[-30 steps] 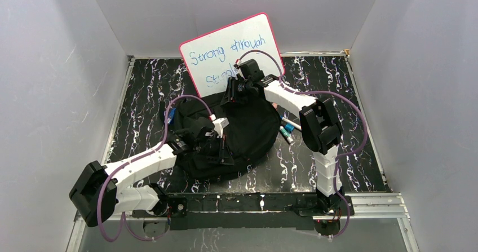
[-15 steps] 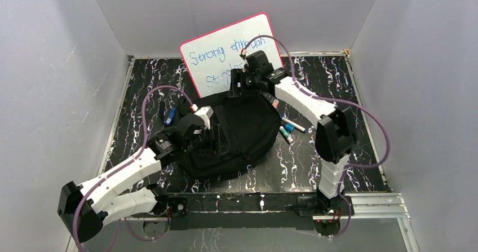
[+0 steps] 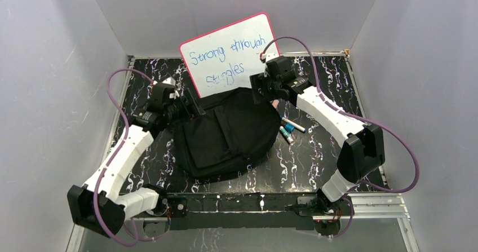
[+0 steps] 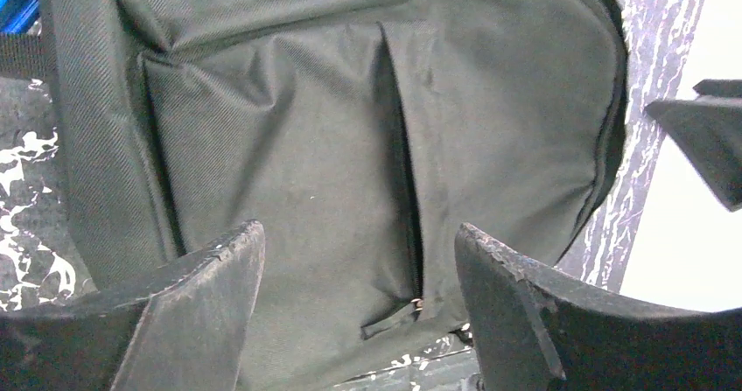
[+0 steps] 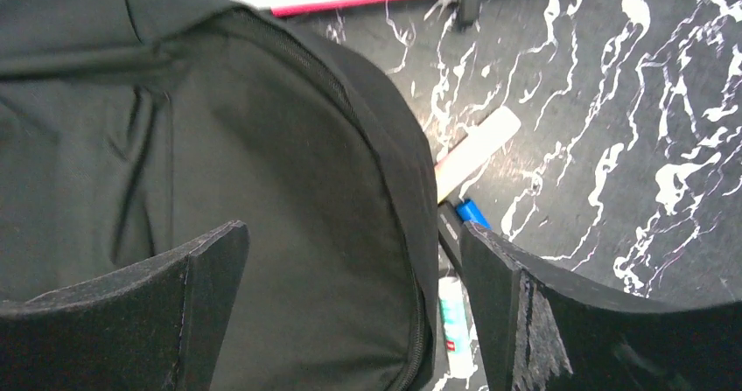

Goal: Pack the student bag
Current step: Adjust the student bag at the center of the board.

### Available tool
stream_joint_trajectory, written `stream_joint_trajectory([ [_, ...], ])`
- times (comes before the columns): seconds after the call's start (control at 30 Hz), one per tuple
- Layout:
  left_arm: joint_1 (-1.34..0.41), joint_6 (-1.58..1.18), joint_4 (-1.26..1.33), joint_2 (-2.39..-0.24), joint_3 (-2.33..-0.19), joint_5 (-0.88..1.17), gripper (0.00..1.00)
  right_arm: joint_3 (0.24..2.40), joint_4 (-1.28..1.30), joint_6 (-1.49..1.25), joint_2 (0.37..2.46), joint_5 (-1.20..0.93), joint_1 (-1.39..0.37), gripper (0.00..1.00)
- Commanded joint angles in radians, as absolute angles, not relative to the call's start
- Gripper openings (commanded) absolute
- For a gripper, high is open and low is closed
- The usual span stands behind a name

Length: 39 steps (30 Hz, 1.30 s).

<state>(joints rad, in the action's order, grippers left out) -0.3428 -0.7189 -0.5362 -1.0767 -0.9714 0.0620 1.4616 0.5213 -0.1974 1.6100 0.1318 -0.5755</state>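
The left arm (image 3: 121, 156) stretches along the left edge of the table (image 3: 315, 162), its left gripper (image 3: 186, 108) pointing right with jaws spread wide. The right arm (image 3: 332, 114) bends near the right edge and reaches toward the middle of the far edge, the right gripper (image 3: 260, 89) likewise parted.

Overhead from behind; 2 wrist views close, sharing bag (image 3: 228, 133).

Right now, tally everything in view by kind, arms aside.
Bag: 1
Whiteboard: 1
Markers: 3
Blue things at the bag's edges, kind unclear: 2
Total: 7
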Motion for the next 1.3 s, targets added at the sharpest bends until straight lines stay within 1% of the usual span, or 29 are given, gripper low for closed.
stream_joint_trajectory([
  [0.0, -0.336, -0.727, -0.649, -1.156, -1.117, 0.049, 0.79, 1.438, 0.513, -0.149, 1.557, 0.106, -0.578, 0.99],
  [0.07, -0.336, -0.717, -0.663, -1.150, -1.132, 0.015, 0.82, 1.446, 0.543, -0.143, 1.554, 0.078, -0.579, 0.99],
  [0.17, -0.332, -0.704, -0.614, -1.110, -1.093, 0.015, 0.88, 1.415, 0.509, -0.156, 1.525, 0.025, -0.580, 0.99],
  [0.27, -0.329, -0.728, -0.581, -1.105, -1.048, 0.044, 0.90, 1.454, 0.533, -0.184, 1.549, -0.051, -0.600, 0.99],
  [0.4, -0.329, -0.747, -0.611, -1.118, -1.034, 0.018, 0.93, 1.493, 0.568, -0.219, 1.596, -0.050, -0.668, 0.95],
  [0.43, -0.329, -0.752, -0.624, -1.116, -1.037, -0.002, 0.95, 1.495, 0.567, -0.227, 1.603, -0.046, -0.685, 0.95],
  [0.47, -0.327, -0.752, -0.628, -1.110, -1.037, -0.023, 0.95, 1.498, 0.566, -0.231, 1.609, -0.036, -0.705, 0.95],
  [0.67, -0.328, -0.754, -0.605, -1.056, -1.027, -0.045, 0.94, 1.554, 0.579, -0.241, 1.687, 0.067, -0.844, 0.95],
  [0.9, -0.329, -0.761, -0.606, -1.081, -1.019, -0.018, 0.94, 1.629, 0.614, -0.246, 1.815, 0.210, -0.952, 0.94],
  [1.1, -0.327, -0.768, -0.585, -1.064, -0.999, -0.009, 0.94, 1.656, 0.635, -0.245, 1.868, 0.276, -0.981, 0.88],
  [1.17, -0.328, -0.766, -0.583, -1.067, -0.998, -0.004, 0.94, 1.663, 0.644, -0.246, 1.876, 0.305, -0.983, 0.85],
  [1.27, -0.328, -0.764, -0.574, -1.078, -0.992, 0.000, 0.94, 1.662, 0.649, -0.251, 1.870, 0.352, -0.983, 0.75],
])
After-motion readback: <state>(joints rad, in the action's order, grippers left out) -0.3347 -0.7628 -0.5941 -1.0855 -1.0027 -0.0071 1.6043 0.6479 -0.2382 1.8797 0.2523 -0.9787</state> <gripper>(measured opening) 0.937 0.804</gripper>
